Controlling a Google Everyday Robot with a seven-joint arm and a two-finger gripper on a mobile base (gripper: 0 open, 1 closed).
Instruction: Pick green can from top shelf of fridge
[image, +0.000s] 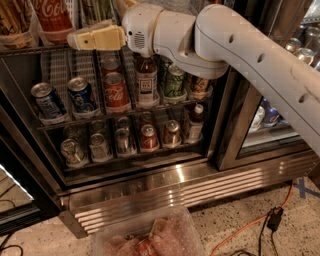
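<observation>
The green can (98, 10) stands upright on the top shelf (30, 49) of the fridge (220, 131). Its long axis is vertical, and only its lower body shows, with pale lines running up it; its top is cut off by the picture's upper edge. It sits between a red cola bottle (52, 17) on one side and the white wrist of the arm (250, 55) on the other.

The tool (74, 41) lies level just below the can, in front of the shelf's rail, and points toward the cola bottle. It is spread wide; whether it touches the can cannot be told.

The rack below carries two blue cans (82, 95), a red can (116, 92), a brown bottle (146, 80) and a shorter green can with a white patch (175, 82). The lowest rack holds silver cans (100, 146) and another red one (149, 137).

Under the racks runs the ribbed steel base (175, 186). The floor (235, 210) is speckled stone, with an orange cable (250, 227) and a black plug (274, 218) lying on it. A clear plastic tub (150, 239) lies at the near edge.
</observation>
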